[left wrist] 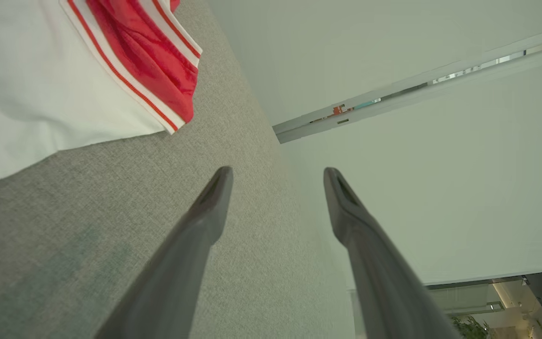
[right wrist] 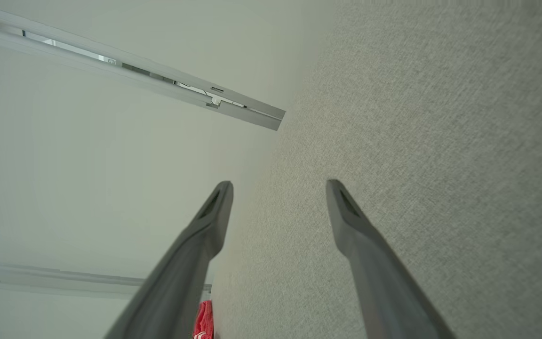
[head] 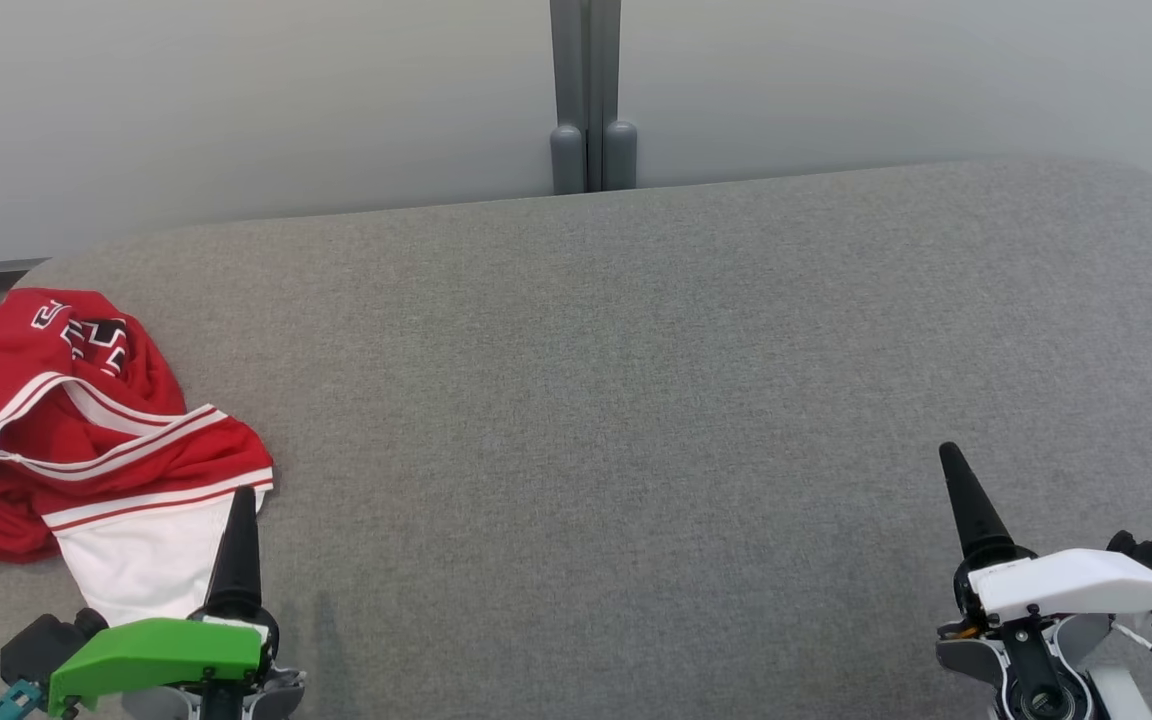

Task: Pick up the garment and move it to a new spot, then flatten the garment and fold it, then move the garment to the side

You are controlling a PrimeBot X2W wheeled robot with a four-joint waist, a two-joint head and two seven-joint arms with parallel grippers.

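Garment (head: 86,430) lengthwise near-to-far, white end nearest

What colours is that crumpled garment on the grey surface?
The garment is red with white-striped trim, a white panel and black-and-white lettering; best in the head view.

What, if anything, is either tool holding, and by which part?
Nothing is held. The left tool and right tool stand open and bare; the garment lies crumpled on the grey table.

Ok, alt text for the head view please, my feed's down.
A crumpled red garment with white stripes and a white panel lies at the left end of a grey fabric table. The left gripper points up beside its near right corner; the right gripper sits far off at lower right.
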